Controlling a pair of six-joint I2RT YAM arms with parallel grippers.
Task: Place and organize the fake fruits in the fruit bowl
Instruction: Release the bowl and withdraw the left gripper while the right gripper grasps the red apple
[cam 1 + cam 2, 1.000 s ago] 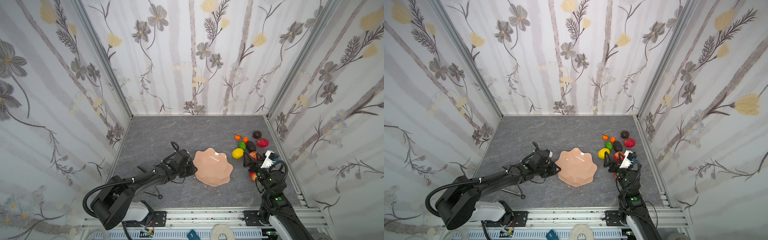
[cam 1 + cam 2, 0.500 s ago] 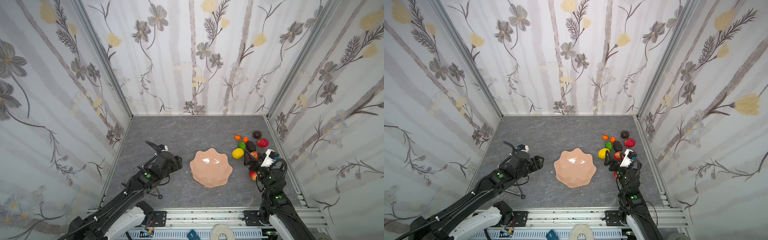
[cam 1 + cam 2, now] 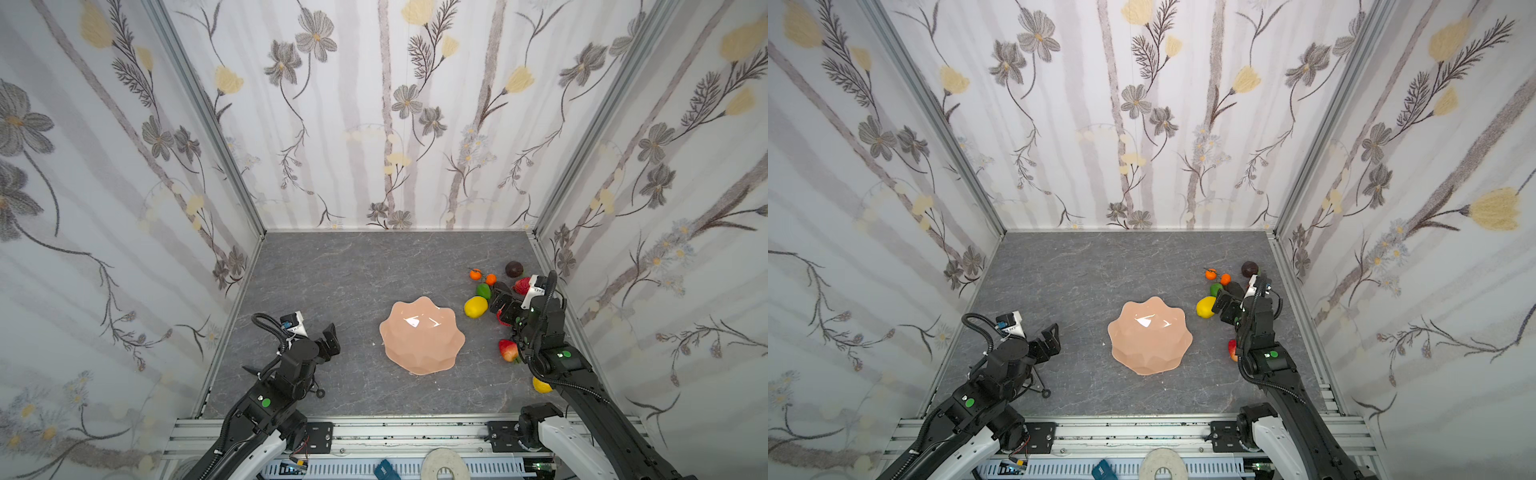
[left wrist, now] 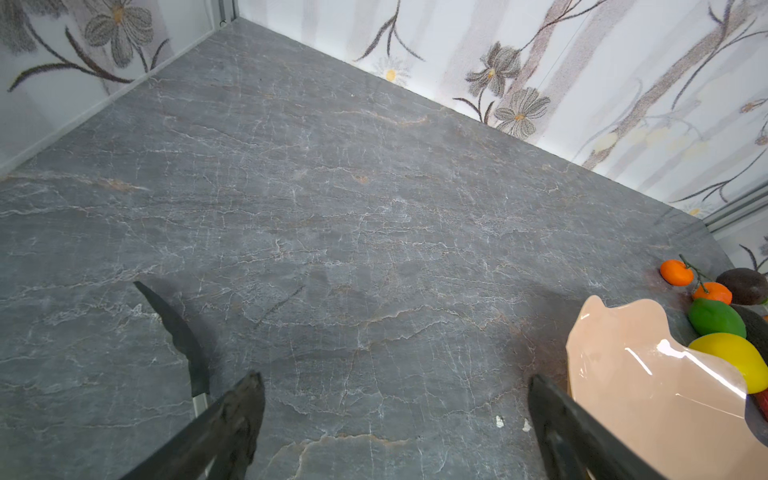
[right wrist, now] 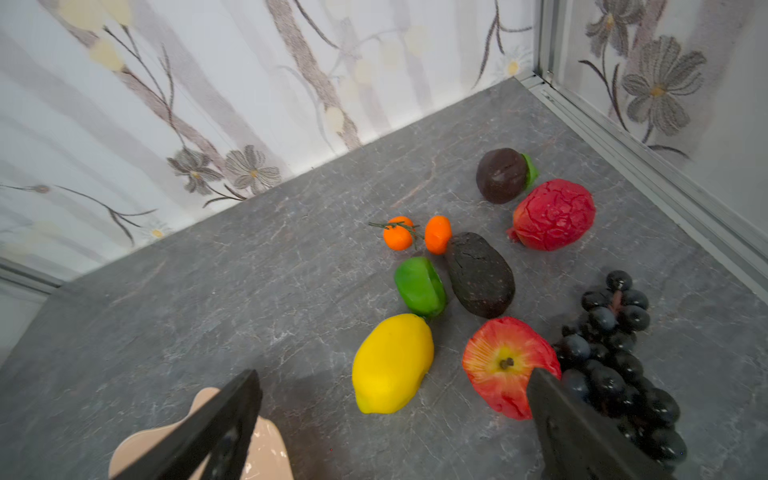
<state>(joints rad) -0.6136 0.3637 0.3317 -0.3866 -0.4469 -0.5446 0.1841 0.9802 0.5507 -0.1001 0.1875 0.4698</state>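
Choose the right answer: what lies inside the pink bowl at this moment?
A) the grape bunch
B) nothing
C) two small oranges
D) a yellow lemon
B: in both top views the fruit bowl shows only its bare peach inside, and the lemon lies outside it on the table.
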